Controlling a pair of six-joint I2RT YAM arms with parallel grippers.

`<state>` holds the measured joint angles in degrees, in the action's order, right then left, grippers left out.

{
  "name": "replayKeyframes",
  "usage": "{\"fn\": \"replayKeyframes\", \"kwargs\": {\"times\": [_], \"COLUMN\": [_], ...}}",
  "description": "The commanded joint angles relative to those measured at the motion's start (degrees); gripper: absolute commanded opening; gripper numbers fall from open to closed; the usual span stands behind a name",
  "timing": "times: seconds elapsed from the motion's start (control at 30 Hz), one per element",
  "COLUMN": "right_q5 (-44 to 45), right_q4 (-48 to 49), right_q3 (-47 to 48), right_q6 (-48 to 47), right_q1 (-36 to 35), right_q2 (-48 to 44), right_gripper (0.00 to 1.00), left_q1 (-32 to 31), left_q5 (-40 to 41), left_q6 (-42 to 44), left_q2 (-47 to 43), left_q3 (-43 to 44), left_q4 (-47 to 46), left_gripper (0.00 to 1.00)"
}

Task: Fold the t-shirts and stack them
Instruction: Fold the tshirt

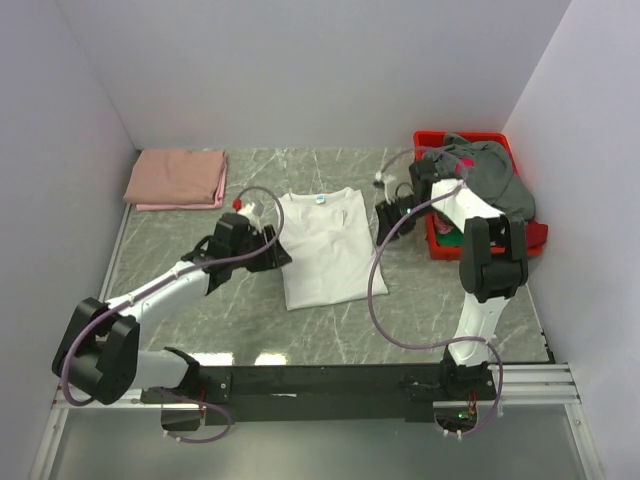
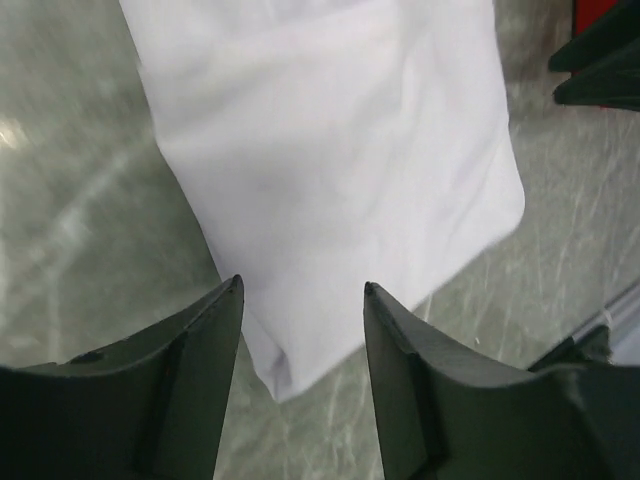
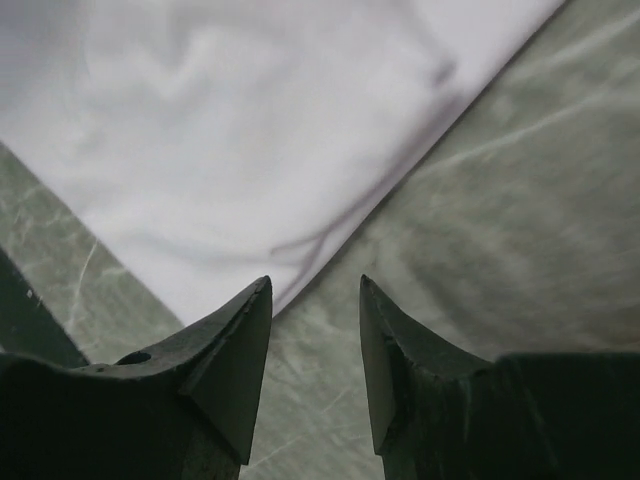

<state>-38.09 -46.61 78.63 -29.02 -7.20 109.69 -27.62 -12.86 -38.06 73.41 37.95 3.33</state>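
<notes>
Left jaws: roughly half open, empty, poised over the left edge of the white t-shirt. Right jaws: likewise part open, empty, over its right edge where cloth meets worktop. The shirt lies flat mid-worktop, sides apparently tucked in, collar away from me.

Judgement: the next fold is hem to collar. I'd pinch both edges at matching height, catch all layers, lift together and lay down square.

The folded pink t-shirt sits in the far left corner. A grey t-shirt drapes over the red bin.
</notes>
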Motion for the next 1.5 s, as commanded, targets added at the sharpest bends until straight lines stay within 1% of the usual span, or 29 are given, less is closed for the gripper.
{"fn": "replayKeyframes", "kwargs": {"times": [0.0, 0.03, 0.13, 0.23, 0.33, 0.5, 0.63, 0.93, 1.03, 1.07, 1.17, 1.43, 1.47], "right_q5": [-1.19, -1.90, -2.70, -2.35, -1.73, -2.08, -2.17, -3.40, -3.49, -3.40, -3.49, -4.01, -4.10], "right_q4": [-0.93, -2.51, -4.01, -4.72, -4.02, -3.93, -3.93, -4.46, -4.54, -4.54, -4.81, -5.33, -5.33], "right_q3": [9.42, 13.35, 19.08, 22.17, 22.79, 22.89, 23.23, 24.38, 24.64, 24.73, 25.08, 25.96, 25.96], "right_q6": [-1.66, -1.40, 0.36, 1.59, 2.47, 3.09, 3.35, 3.97, 4.14, 4.14, 4.06, 4.32, 4.23], "right_q1": [0.35, 0.26, 0.17, 0.08, -0.09, -0.88, -1.50, -2.11, -2.11, -2.20, -2.29, -2.29, -2.38], "right_q2": [1.48, 4.10, 8.94, 12.20, 14.05, 15.73, 16.52, 17.93, 18.28, 18.37, 18.46, 18.72, 18.81], "right_gripper": [0.48, 0.48, 0.48, 0.48, 0.48, 0.48, 0.48, 0.48, 0.48, 0.48, 0.48, 0.48, 0.48], "left_q1": [2.65, 3.70, 7.91, 9.33, 10.47, 10.57, 10.57, 10.57, 10.57, 10.57, 10.57, 10.57, 10.57], "left_q5": [3.11, 1.02, -2.24, -4.80, -7.00, -10.51, -10.34, -9.02, -9.81, -10.42, -11.39, -11.22, -11.39], "left_q6": [7.82, 8.61, 10.72, 12.22, 12.75, 13.19, 13.54, 14.33, 14.60, 14.51, 14.68, 15.04, 14.95], "left_q2": [2.17, 3.31, 9.01, 12.01, 17.01, 21.95, 24.94, 27.40, 28.89, 29.51, 31.18, 33.47, 33.64], "left_q3": [5.72, 7.12, 9.59, 12.31, 15.30, 19.25, 20.58, 22.07, 23.04, 23.39, 24.36, 25.24, 25.24], "left_q4": [1.86, 1.42, -0.08, -0.69, -0.70, -1.22, -0.52, 1.24, 1.32, 1.33, 1.67, 2.20, 2.12], "left_gripper": [0.57, 0.57, 0.64, 0.65, 0.65, 0.61, 0.59, 0.53, 0.50, 0.47, 0.45, 0.45, 0.43]}}
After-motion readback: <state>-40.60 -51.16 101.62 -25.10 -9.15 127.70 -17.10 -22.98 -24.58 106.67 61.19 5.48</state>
